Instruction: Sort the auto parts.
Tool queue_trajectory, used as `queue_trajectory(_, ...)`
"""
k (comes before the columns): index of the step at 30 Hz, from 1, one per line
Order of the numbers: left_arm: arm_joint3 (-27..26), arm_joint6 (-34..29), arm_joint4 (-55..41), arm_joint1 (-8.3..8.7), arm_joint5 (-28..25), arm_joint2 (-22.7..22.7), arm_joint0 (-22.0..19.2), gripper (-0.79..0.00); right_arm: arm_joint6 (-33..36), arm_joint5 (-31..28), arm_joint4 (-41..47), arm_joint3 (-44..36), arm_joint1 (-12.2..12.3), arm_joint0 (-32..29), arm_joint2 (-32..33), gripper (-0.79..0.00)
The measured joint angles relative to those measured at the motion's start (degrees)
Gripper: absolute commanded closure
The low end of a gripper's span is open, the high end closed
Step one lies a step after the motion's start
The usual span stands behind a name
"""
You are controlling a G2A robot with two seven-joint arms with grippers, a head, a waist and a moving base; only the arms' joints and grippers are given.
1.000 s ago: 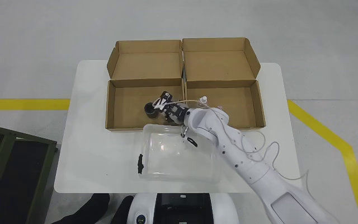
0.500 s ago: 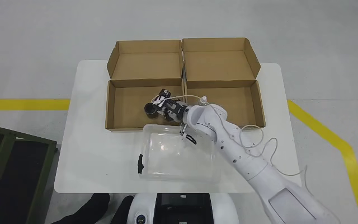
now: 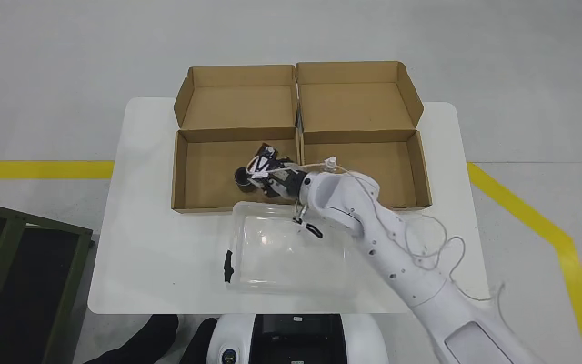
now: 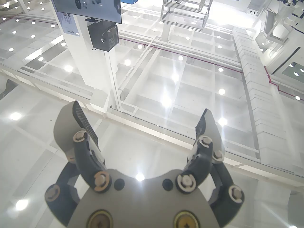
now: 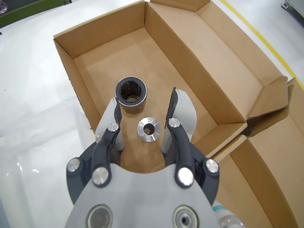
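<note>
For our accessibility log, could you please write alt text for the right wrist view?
The right gripper hangs open over an open cardboard box on a white table. On the box floor beneath it lies a small silver ring, with a black cylindrical sleeve standing just beyond it.

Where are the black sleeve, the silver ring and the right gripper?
black sleeve (image 5: 132, 109): right wrist view, on its outer wall.
silver ring (image 5: 156, 130): right wrist view, on its flat face.
right gripper (image 5: 145, 96): right wrist view, midway between its fingertips.
</note>
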Motion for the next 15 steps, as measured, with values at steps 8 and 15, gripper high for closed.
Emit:
queue_trajectory(8,0.0,0.0,0.0,0.0,0.0,0.0,0.0,-0.785,-4.57,-5.48,1.64,-15.37,2.67,-10.21,8.38,-0.785)
queue_trajectory(15,0.0,0.0,0.0,0.0,0.0,0.0,0.0,-0.785,-13.96,-7.7,0.49,-25.23,4.79,-21.31,17.52,-0.785)
